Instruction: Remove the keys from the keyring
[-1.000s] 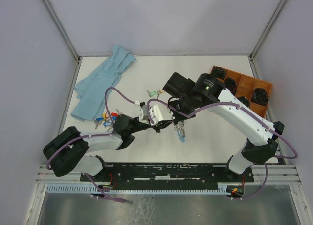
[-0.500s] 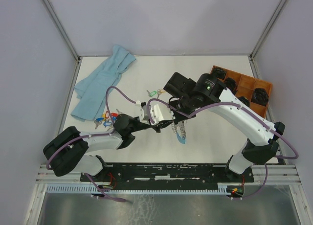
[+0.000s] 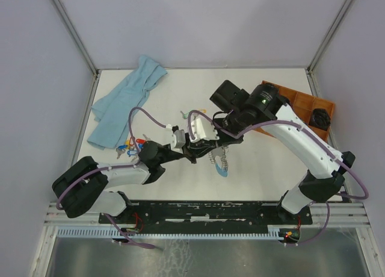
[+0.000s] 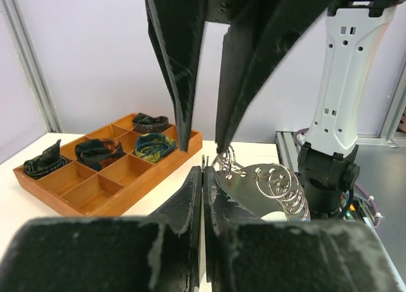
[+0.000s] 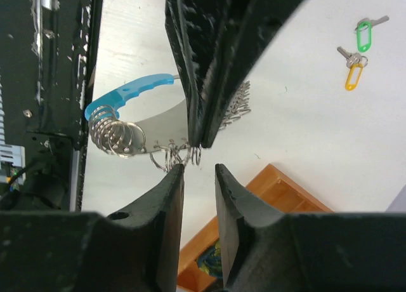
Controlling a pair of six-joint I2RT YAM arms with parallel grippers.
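Since one second ago, the right arm has swung a little away from its base, toward the tray [image 4: 63, 197], and it now covers more of the tray in the top view. Its fingers, which were closed, have come apart. The left fingers have closed completely in the same time. The keyring [image 3: 221, 164] is almost at the same place as before.

The right gripper [image 5: 199, 170] stands open and I see nothing between its fingers. They point at the tip of the left gripper [image 4: 203, 172], one finger on each side of it. The left one is pressed shut, and a thin metal piece at the edge of the keyring is pinched at its tip.

The keyring is near the middle of the table [image 3: 264, 162], just in front of both grippers. Its light blue part is toward the arm bases, and small rings are strung on it. It hangs above the table.

Two keys with a green tag [image 5: 363, 33] and a yellow tag [image 5: 352, 75] lie apart on the table. More loose keys [image 3: 129, 146] lie beside the towel [image 3: 120, 108], on the left.
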